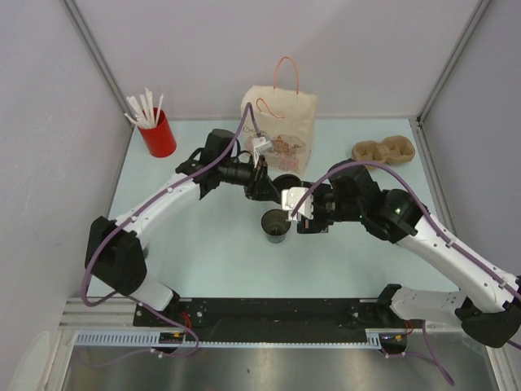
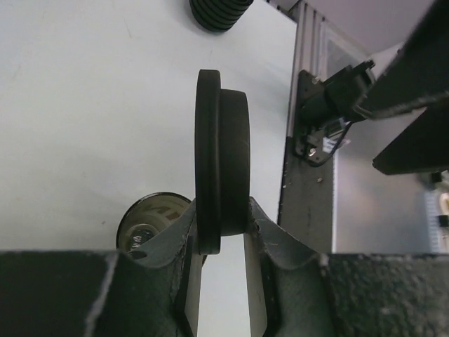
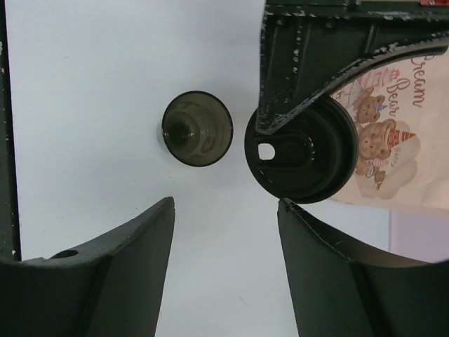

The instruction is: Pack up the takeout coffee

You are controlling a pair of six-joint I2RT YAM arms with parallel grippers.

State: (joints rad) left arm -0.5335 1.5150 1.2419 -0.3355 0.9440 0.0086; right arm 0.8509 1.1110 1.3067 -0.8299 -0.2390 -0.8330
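The coffee cup [image 1: 276, 226] stands with no lid in the middle of the worktop [image 1: 203, 261], not packed yet. My left tool [image 2: 221, 223] grips the black lid [image 2: 223, 161]. My right tool [image 3: 224, 207] is open and empty, near the cup. The paper bag [image 1: 281, 122] stands at the far edge; I cannot see inside.

The takeout coffee cup [image 1: 276, 226] is smoky dark grey with a darker rim; the lid [image 3: 316, 165] is black. The far paper bag [image 1: 285, 122] is cream, printed with brown bears. Far left, a red cup [image 1: 159, 137] holds white straws [image 1: 145, 106]. The table [image 1: 212, 252] is pale aqua.
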